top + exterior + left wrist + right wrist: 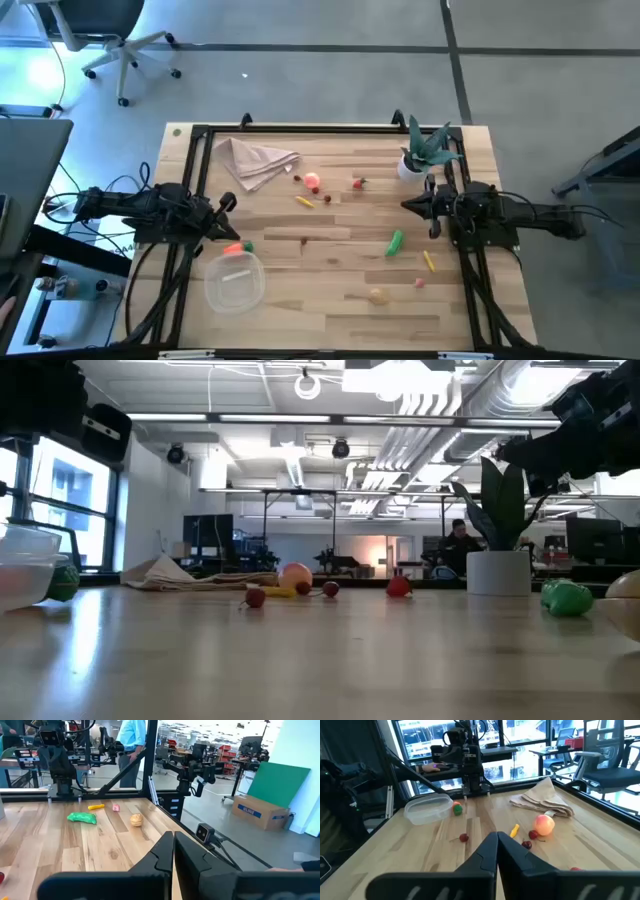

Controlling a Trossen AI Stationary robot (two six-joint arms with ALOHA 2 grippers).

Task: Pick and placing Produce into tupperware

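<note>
The produce is small toy food, spread over the table. It looks light and hard, and the round pieces could roll or slip away. It would be best to pinch each one across its middle, from above.

An orange carrot (233, 248) with a green top lies close to the left edge, right beside the tupperware (235, 280). A pink peach (313, 182), a red strawberry (359, 183) and a little yellow piece (304, 201) lie near the middle of the table, toward the far edge. A green pepper (395, 242), a long yellow piece (429, 261), a small pink piece (419, 283) and a tan potato (377, 295) lie closer to the right edge and the near edge.

The tupperware is square-ish, clear and thin. It looks light, so a push could slide it. It sits near the near-left corner of the table. I cannot tell for sure if anything is inside it; no toy food shows in it.

The left gripper (224, 203) hangs near the left edge, just past the carrot. Its fingers are pressed together and hold nothing. The right gripper (408, 206) hangs near the right edge. Its fingers are pressed together too, and hold nothing.

A beige napkin (253, 160) lies near the far-left corner. A green plant (427, 148) in a white pot stands near the far-right corner.
</note>
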